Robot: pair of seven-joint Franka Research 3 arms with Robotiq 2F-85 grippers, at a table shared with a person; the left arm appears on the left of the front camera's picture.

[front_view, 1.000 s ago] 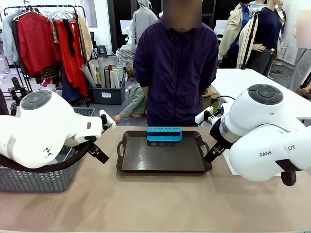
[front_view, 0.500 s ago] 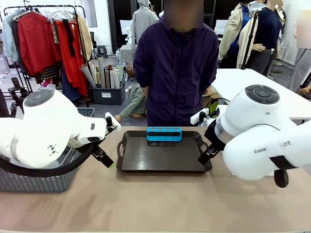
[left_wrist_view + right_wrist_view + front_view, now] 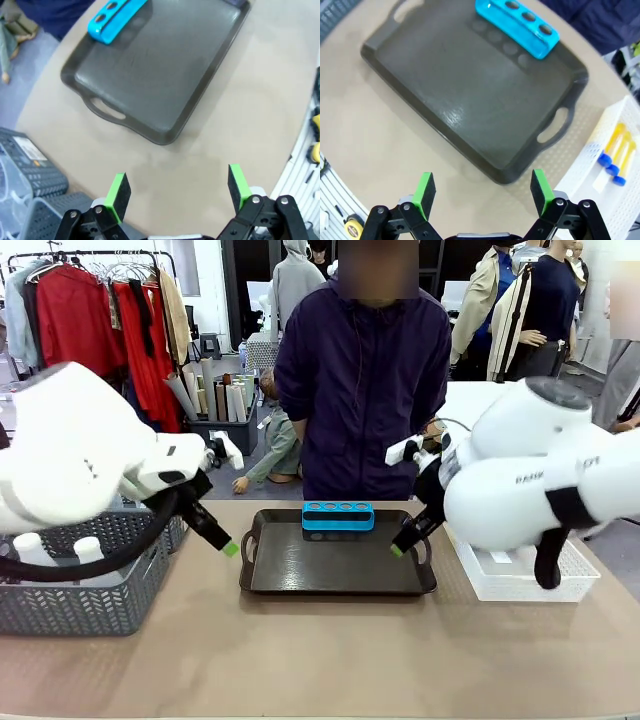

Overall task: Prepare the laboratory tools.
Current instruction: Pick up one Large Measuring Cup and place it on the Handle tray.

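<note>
Left fingers (image 3: 119, 194) and right fingers (image 3: 425, 189) both gape empty over the bench (image 3: 365, 135). Yellow tubes (image 3: 616, 150) lie in the white basket (image 3: 587, 167), four o'clock of the tray (image 3: 470, 100). Best swing the right one over and pinch one mid-body.

R gripper (image 3: 482, 192) w/ jaws wide apart, nothing btwn, above bench (image 3: 375, 135) nr dark tray (image 3: 465, 100). Blue rack (image 3: 516, 26) at tray's far edge. By it, yellow tubes (image 3: 616, 147) w/ blue caps in white basket (image 3: 577, 172).

The tray (image 3: 330, 568) on the counter (image 3: 320, 660) bears a rack (image 3: 338, 516) at its far edge, with a mesh basket (image 3: 80, 605) to its left and a lattice basket (image 3: 520, 586) holding tubes (image 3: 614, 142) to its right.
</note>
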